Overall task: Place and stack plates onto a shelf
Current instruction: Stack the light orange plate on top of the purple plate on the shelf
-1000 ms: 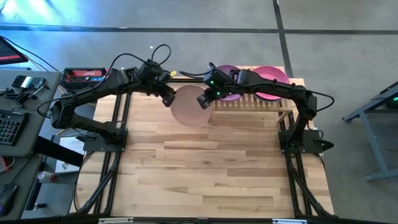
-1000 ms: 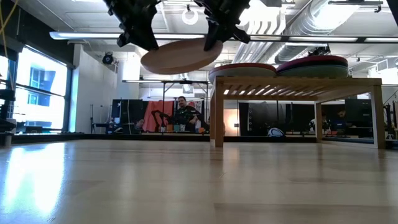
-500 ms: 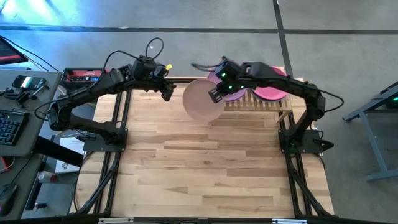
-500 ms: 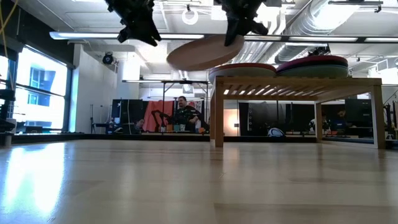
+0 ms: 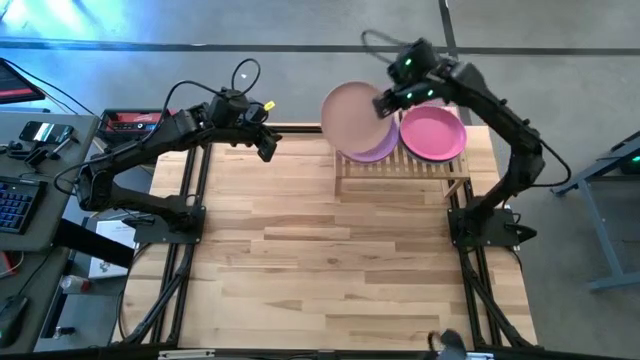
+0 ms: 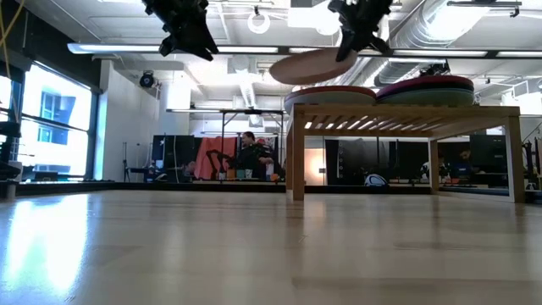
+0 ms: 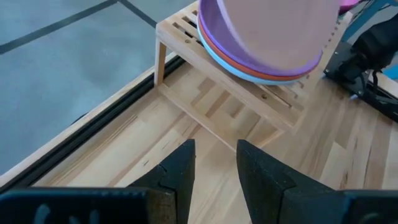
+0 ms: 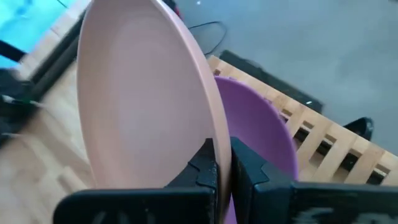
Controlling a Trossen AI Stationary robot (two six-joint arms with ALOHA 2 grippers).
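My right gripper [image 5: 385, 100] pinches the rim of the round, matte peach plate [image 5: 352, 119], holding it tilted in the air over the purple plate [image 5: 378, 150] that tops the left stack on the slatted bamboo shelf [image 5: 400, 172]. A magenta plate [image 5: 433, 133] tops the stack beside it. My left gripper [image 5: 266, 150] hangs with fingers apart and empty above the pale wooden tabletop [image 5: 330, 260], well apart from the shelf.

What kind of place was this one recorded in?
Probably a robotics lab or workshop: exposed ceiling ducts, a side desk with a keyboard and electronics, and a person at workbenches beyond the wooden table.
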